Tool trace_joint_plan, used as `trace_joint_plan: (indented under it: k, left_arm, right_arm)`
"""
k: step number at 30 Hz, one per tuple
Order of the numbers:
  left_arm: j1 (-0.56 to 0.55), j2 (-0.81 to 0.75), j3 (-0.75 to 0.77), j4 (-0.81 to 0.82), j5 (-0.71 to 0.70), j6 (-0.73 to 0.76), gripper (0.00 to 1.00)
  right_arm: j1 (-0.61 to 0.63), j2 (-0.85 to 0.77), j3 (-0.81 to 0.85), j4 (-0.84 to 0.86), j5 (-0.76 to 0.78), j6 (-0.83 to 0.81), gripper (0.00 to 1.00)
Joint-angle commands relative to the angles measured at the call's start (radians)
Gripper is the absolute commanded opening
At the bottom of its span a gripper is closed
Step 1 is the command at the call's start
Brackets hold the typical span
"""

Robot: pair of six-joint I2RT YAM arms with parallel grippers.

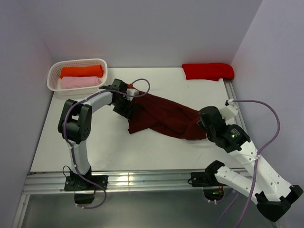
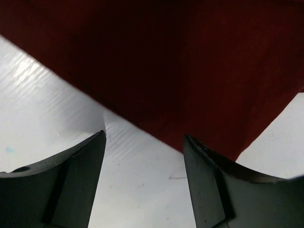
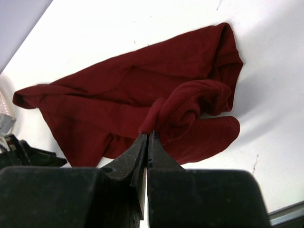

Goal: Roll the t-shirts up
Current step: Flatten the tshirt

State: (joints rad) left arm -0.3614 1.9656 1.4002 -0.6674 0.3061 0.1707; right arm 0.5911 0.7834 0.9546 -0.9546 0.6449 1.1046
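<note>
Right now your maroon shirt (image 1: 161,116) lies crumpled near the middle of the table (image 1: 95,147), drawn out in a loose band that runs from about 10 o'clock to about 4 o'clock in the overhead view.

Your right claw (image 1: 205,124) sits at the 4 o'clock end of that band. From its wrist camera, the right claw (image 3: 147,135) is clenched, with a small fold of the maroon shirt (image 3: 142,95) pinched between its tips. The rest of the cloth spreads away toward 12 o'clock, and a bunched lobe lies just to 3 o'clock of the pinch.

Your left claw (image 1: 124,105) is at the 10 o'clock end of the band. Its wrist camera shows the left claw (image 2: 145,142) released: its fingers (image 2: 71,180) stand well apart over bare table with nothing between them. An edge of the maroon shirt (image 2: 190,61) lies just past the tips, slanting down toward 4 o'clock.

At the table's 10 o'clock corner you have a white basket (image 1: 53,78). It holds an orange roll (image 1: 80,71) at the back and a pink roll (image 1: 80,82) in front, side by side. A red shirt (image 1: 208,71) lies bunched at the 1 o'clock corner, well apart from both claws.
</note>
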Motion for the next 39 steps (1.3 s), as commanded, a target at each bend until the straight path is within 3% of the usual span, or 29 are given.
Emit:
trace_joint_plan:
  k: [1,4,7,8,10,11,12,25,33,39]
  left_arm:
    - [-0.028,0.004,-0.012,0.117,-0.015,-0.031,0.71]
    - [-0.043,0.018,-0.027,0.141,-0.025,-0.028,0.68]
    - [-0.059,0.045,-0.024,0.163,-0.082,-0.037,0.53]
    - [-0.06,0.052,-0.023,0.166,-0.096,-0.04,0.39]
    - [-0.057,0.062,-0.014,0.178,-0.154,-0.048,0.24]
    - [-0.056,0.061,-0.007,0.18,-0.166,-0.05,0.09]
    - [-0.048,0.061,0.002,0.18,-0.194,-0.045,0.02]
    - [0.093,0.177,0.387,0.006,-0.237,-0.023,0.0]
    - [0.136,0.164,0.442,-0.02,-0.216,-0.027,0.0]
    - [0.137,0.246,0.513,-0.069,-0.196,-0.004,0.0]
  right_arm:
    - [-0.008,-0.006,-0.014,0.04,0.002,-0.009,0.0]
    - [-0.008,-0.01,-0.027,0.046,0.002,-0.009,0.0]
    - [-0.01,-0.01,-0.031,0.046,0.004,-0.009,0.0]
    - [-0.01,-0.012,-0.031,0.043,0.004,-0.009,0.0]
    - [-0.011,-0.013,-0.025,0.037,0.009,-0.014,0.0]
    - [-0.013,-0.016,-0.019,0.03,0.01,-0.015,0.0]
    - [-0.014,-0.018,-0.017,0.027,0.016,-0.02,0.0]
    - [-0.092,-0.05,0.062,-0.041,0.033,-0.104,0.0]
    - [-0.195,-0.072,0.062,-0.024,-0.022,-0.179,0.0]
    - [-0.232,-0.059,0.032,0.022,-0.086,-0.198,0.0]
